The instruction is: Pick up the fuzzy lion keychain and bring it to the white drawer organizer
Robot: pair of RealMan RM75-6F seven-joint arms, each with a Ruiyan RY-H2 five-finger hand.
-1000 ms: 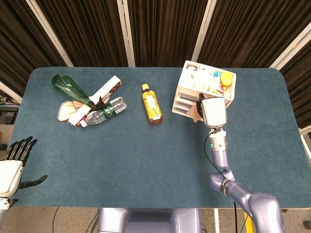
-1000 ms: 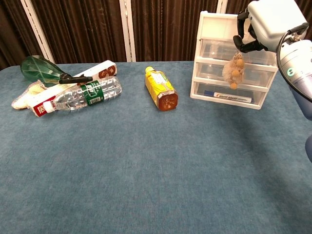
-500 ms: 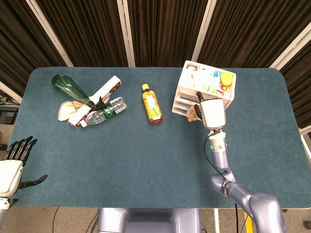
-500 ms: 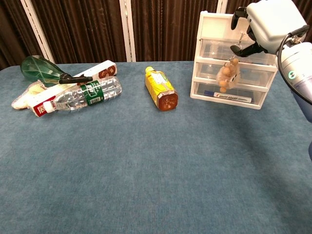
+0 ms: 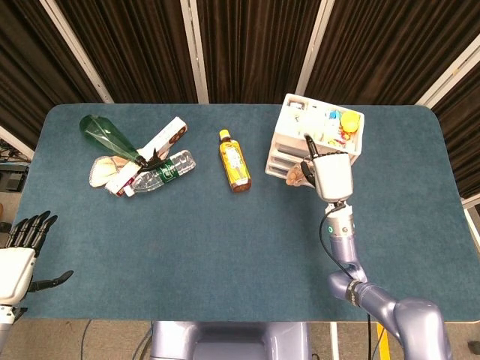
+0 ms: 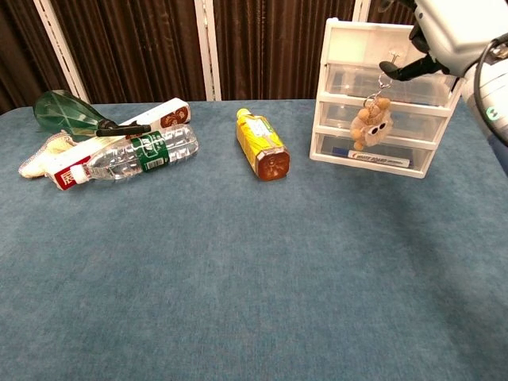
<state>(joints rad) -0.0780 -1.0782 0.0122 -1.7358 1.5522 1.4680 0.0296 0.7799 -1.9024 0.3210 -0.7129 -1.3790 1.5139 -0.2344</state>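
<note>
The fuzzy lion keychain [image 6: 368,125] is a small tan plush with beige paws, hanging by its metal ring in front of the white drawer organizer [image 6: 341,48]. My right hand [image 6: 452,32] is partly open by the ring, holding nothing, high at the right edge of the chest view. From the head camera the lion [image 5: 298,174] peeks out left of the right hand [image 5: 331,174], just before the organizer [image 5: 283,127]. My left hand [image 5: 20,259] hovers open off the table's near left corner, holding nothing.
A yellow bottle [image 5: 235,161] lies mid-table. At the left lie a green glass bottle [image 5: 107,136], a clear plastic bottle [image 5: 159,173], a long white box [image 5: 150,150] and a beige pouch [image 5: 101,169]. The organizer's top tray holds several small items [image 5: 337,124].
My right hand has risen, partly leaving the top of the chest view. The lion has swung on its ring and now hangs facing the chest camera, before the middle drawers.
</note>
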